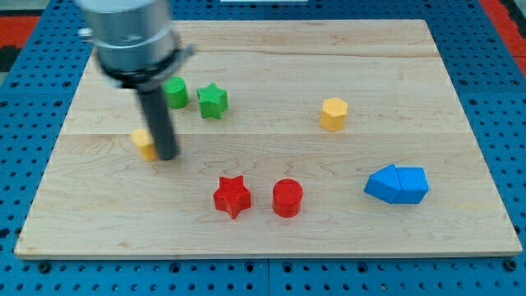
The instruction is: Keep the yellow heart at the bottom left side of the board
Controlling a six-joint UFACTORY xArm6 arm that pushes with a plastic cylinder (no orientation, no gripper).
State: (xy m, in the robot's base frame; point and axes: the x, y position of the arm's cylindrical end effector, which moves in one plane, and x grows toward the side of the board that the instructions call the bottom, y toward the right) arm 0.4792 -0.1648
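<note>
One small yellow plastic heart [145,143] is seen at the left of the pale wooden surface [263,230], touching my tip [168,155] on its right; no pincer is fitted.

No writing, label, brand, number or sign can be read anywhere in this view, neither on the blocks, the wooden board, the arm nor the blue pegboard around it.
</note>
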